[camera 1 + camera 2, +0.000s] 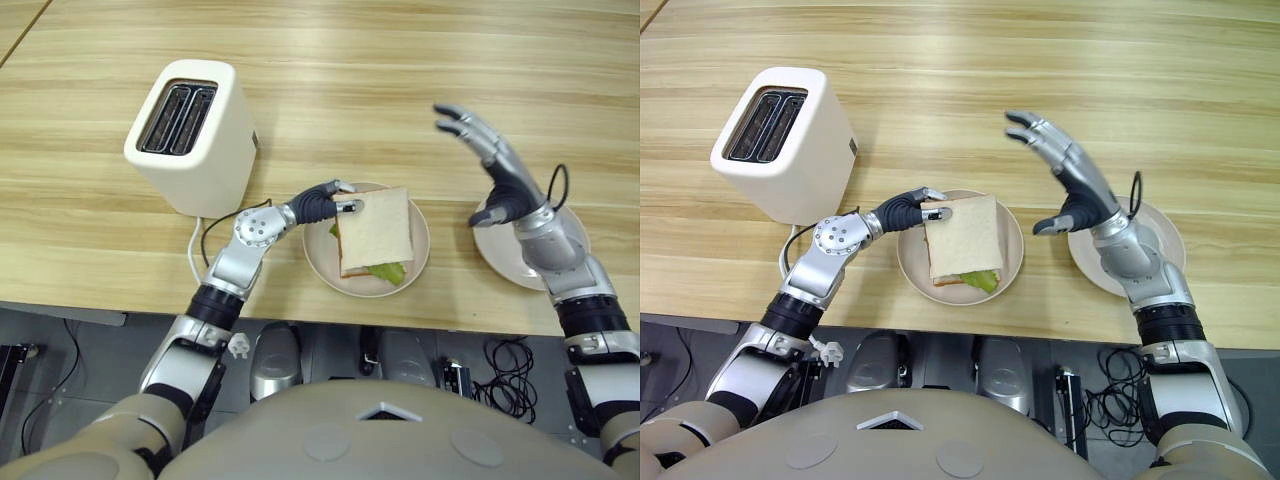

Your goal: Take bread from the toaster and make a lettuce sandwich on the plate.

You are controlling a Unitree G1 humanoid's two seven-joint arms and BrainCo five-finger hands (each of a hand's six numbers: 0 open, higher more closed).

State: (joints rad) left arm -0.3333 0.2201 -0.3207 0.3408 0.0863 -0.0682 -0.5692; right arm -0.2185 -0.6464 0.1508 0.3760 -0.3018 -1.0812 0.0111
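White bread slice (375, 228) over lettuce (388, 271) on the plate (318, 262), right of the toaster (190, 135).
Left hand (322, 203) pinches the slice's far-left corner; right hand (490, 165) splayed, holding nothing, raised above a second plate (500, 258).

Cream toaster (195, 150), white bread (375, 230), green lettuce (385, 272), beige plate (325, 266), pale wood-grain table (400, 80).
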